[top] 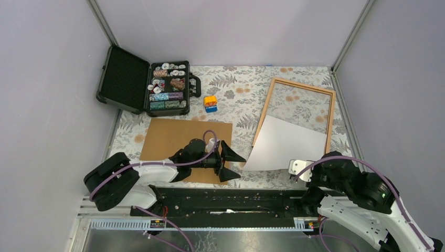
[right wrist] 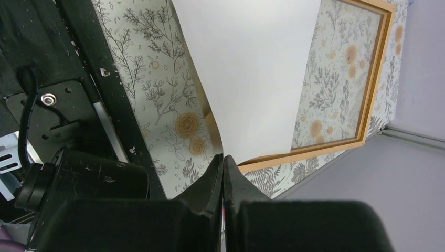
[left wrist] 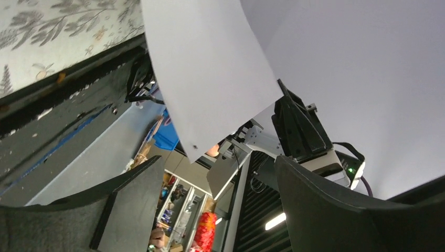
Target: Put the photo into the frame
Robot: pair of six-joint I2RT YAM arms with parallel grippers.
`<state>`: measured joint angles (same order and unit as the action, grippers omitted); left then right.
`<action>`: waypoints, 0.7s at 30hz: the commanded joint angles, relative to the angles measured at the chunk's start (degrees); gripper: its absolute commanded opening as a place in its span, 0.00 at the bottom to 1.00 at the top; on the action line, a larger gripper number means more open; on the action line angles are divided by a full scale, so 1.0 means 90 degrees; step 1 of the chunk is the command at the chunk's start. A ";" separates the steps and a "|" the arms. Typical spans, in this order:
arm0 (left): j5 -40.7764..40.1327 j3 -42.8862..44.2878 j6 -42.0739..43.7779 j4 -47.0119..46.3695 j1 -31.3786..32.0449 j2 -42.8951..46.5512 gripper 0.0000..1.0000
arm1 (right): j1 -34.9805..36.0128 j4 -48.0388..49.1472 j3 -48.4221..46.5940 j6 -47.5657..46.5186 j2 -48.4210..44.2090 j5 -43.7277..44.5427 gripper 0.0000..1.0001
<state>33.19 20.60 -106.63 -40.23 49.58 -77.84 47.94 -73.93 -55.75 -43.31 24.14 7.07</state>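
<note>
matt white paper photo (top: 286, 144), wooden frame (top: 302, 85)

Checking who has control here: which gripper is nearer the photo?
Right. The right gripper is shut on the near edge of the photo; the left gripper stands open beside its near left corner, apart from it.

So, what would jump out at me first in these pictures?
The photo, white back up, lies half across the wooden frame on the right, its near edge pinched in the right pincer. The left pincer gapes open by a brown board, and an open case of colourful chips sits far left.
</note>
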 commanded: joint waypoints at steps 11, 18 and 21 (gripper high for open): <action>-0.0470 0.0689 -0.1093 -0.0065 0.0691 -0.0737 0.59 | -0.0015 0.0229 0.0060 -0.0174 0.0180 0.0316 0.00; -0.0719 0.0757 -0.1188 0.0016 0.0790 -0.0904 0.25 | -0.0019 0.0236 0.0079 -0.0207 0.0160 0.0321 0.00; -0.0640 0.0883 -0.1173 -0.0184 0.0790 -0.1127 0.12 | -0.0019 0.0235 0.0116 -0.0198 0.0073 0.0361 0.00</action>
<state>28.64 25.65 -116.68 -37.67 56.58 -85.71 47.94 -72.93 -55.18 -44.16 24.99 8.54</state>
